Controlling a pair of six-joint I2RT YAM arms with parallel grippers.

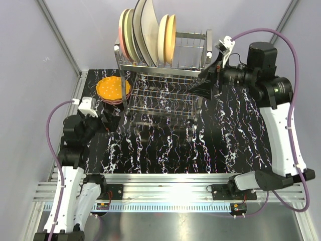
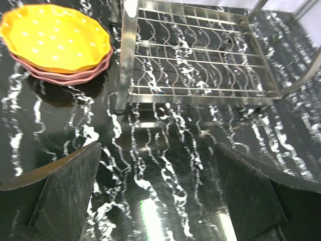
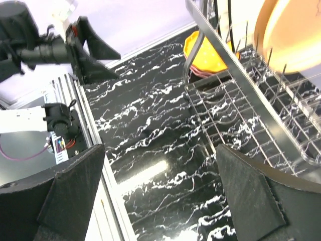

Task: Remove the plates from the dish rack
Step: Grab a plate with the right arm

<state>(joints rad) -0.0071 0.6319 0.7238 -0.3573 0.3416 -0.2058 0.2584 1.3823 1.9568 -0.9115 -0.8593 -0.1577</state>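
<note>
Marbled table [image 1: 225,150]; left claw [image 2: 158,165], right claw [image 3: 159,160] agape, empty; racked plates [image 1: 145,30] partly hidden

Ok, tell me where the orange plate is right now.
In the top view the orange plate sits stacked on a pink plate on the left side of the table, just left of the lower tier of the dish rack.

White arms [image 1: 281,135], black joints [image 1: 261,55], seemingly mauve cables [image 1: 49,128]

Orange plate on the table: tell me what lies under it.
A pink plate lies under the orange plate, only its scalloped rim showing. Its middle is covered, and a second pink plate is stacked under it.
</note>
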